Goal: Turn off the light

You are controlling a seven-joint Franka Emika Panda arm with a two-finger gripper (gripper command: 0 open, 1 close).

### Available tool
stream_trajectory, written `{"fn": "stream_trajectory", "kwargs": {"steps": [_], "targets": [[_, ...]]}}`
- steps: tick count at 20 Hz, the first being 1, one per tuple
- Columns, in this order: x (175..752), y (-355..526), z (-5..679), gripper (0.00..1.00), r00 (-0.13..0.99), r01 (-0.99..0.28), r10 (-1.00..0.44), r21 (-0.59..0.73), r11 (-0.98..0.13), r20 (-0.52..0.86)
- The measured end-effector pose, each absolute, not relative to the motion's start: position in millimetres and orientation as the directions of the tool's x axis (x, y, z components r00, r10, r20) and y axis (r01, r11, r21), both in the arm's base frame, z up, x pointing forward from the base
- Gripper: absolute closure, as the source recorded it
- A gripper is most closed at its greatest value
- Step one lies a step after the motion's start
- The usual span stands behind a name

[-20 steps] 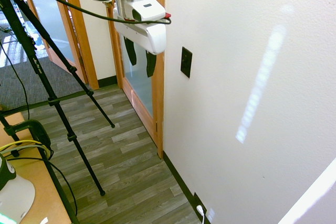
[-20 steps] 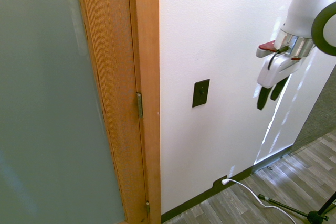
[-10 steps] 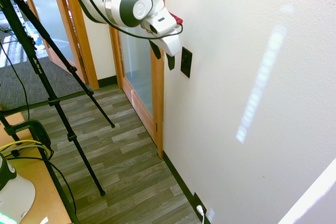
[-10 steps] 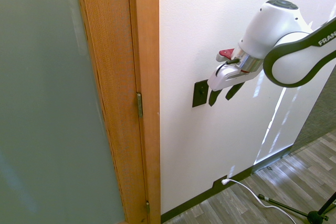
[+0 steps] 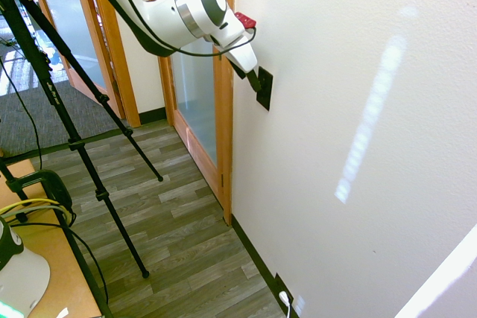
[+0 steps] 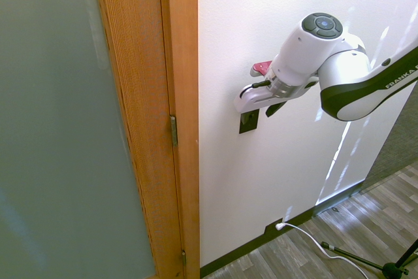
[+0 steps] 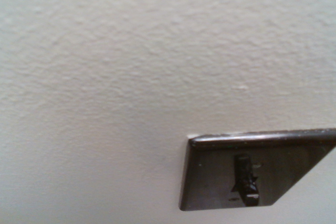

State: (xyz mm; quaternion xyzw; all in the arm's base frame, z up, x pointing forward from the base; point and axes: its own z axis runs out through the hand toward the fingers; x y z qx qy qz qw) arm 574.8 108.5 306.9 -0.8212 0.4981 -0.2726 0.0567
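White wall beside a wooden door frame (image 6: 176,63): end effector (image 5: 253,81) at the switch (image 5: 265,94).
Room looks lit, so the toggle (image 7: 244,178) probably remains unflipped; the fingers are spread.

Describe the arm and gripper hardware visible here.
White glossy Franka arm with dark grey joint bands and part of grey lettering on one; dark round joint cap. White gripper body with black fingers, a small red part and a black cable looped along it.
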Motion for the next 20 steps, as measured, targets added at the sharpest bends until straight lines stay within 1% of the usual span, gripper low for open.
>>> {"fn": "stream_trajectory", "kwargs": {"steps": [12, 20], "targets": [[584, 87, 308, 1.0, 0.328, -0.773, -0.866, -0.419, -0.476, 0.378], [594, 90, 299, 1.0, 0.328, -0.782, -0.874, -0.416, -0.464, 0.359]]}}
